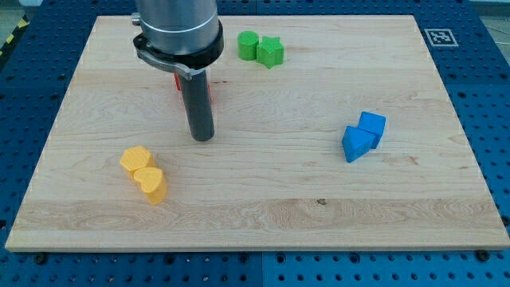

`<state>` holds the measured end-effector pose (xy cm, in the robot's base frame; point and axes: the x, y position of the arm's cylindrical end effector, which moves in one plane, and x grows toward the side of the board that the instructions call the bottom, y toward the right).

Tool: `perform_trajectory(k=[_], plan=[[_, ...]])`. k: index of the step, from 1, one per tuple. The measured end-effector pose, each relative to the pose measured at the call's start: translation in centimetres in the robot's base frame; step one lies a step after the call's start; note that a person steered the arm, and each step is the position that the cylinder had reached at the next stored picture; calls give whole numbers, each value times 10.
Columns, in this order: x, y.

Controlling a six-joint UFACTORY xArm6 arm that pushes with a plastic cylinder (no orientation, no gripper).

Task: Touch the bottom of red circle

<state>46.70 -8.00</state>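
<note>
The red circle (210,89) is mostly hidden behind my rod; only thin red slivers show on either side of it, near the view's top left of the board. My tip (202,138) rests on the board just below the red block, toward the view's bottom. Whether the tip touches the block cannot be told. A second red piece may lie behind the rod, but I cannot tell.
A green round block (249,45) and a green star (270,53) sit together at the view's top centre. A blue cube (371,126) and blue triangle (356,143) sit at the right. A yellow hexagon (135,159) and yellow heart (151,183) lie at the lower left. The wooden board (319,215) has edges all round.
</note>
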Motion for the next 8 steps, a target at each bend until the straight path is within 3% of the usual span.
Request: perform_trajectory(k=[8], plan=[[-10,-27]])
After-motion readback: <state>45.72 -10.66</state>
